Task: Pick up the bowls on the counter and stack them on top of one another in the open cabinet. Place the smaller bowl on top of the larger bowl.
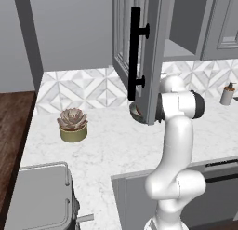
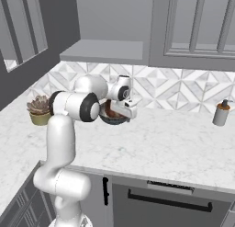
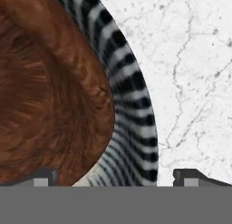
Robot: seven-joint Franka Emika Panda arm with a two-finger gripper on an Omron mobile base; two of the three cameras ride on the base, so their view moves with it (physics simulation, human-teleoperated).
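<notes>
Our gripper (image 3: 115, 177) straddles wide the bowl (image 3: 50, 91) rim at 3 o'clock; closing off-centre could tip it.

Open counter to the right of the bowls; a cabinet door crowds the left.

The bowls (image 2: 114, 115) sit by the backsplash. The open cabinet door (image 1: 139, 52) hangs over them on the left; beyond it stands a succulent pot (image 1: 73, 125). Bare counter (image 2: 174, 139) stretches right to a soap dispenser (image 2: 221, 113).
</notes>
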